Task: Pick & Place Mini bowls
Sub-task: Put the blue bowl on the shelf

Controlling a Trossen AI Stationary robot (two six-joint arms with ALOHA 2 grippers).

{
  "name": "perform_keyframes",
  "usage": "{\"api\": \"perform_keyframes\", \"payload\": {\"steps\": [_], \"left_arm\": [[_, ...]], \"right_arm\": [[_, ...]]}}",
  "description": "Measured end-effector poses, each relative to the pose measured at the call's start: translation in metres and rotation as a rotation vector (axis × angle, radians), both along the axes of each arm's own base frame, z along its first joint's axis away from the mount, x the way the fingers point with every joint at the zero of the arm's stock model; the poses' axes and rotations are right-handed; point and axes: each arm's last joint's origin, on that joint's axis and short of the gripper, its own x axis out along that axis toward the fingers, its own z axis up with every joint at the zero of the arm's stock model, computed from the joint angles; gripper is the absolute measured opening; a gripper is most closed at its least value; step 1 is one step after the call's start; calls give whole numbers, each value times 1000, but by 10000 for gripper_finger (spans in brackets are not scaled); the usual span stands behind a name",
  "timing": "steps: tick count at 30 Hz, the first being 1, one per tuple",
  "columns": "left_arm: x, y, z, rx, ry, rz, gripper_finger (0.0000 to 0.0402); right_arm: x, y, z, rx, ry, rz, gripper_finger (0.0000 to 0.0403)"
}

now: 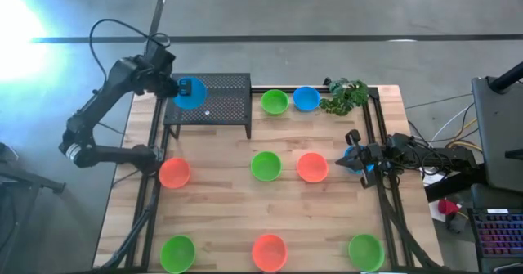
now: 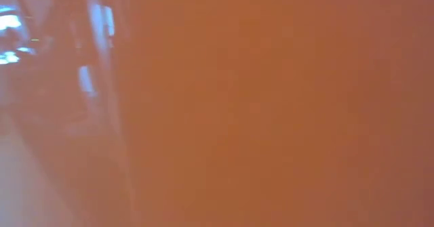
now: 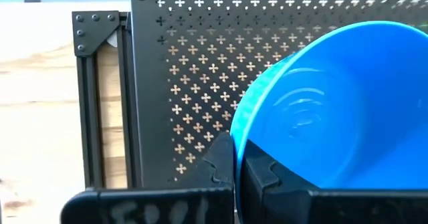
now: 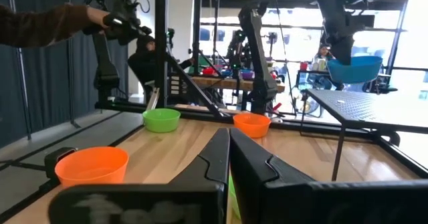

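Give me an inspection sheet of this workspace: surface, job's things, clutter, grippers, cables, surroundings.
Surface: light wooden table with black frame rails along its sides.
Job's things: small round plastic bowls on the table, four green, three orange-red, two blue, one beside a green one at the far edge and one under the right gripper; another blue plastic bowl is held over the black perforated metal stand.
Clutter: leafy green plant sprig at the far right corner.
Grippers: left gripper shut on the held blue bowl's rim; right gripper shut, empty, at the table's right edge.
Cables: bundle of cables off the right edge.
Surroundings: low view blocked by an orange surface; a person's sleeve shows beyond the table.
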Motion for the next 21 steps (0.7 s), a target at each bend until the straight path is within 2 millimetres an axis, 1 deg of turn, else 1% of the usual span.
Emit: {"api": "perform_keyframes", "payload": {"steps": [5,10,14,16,21], "left_arm": [[4,12,-8,-34,37,-10,0],[5,17,-12,-59,38,-11,0],[5,17,-12,-62,33,6,0],[4,17,-12,-63,33,43,0],[-4,8,-13,-95,116,122,0]], "right_arm": [[0,0,0,0,0,0,8],[0,0,0,2,1,0,8],[0,0,0,2,1,1,8],[0,0,0,2,1,0,8],[0,0,0,3,1,1,8]]}}
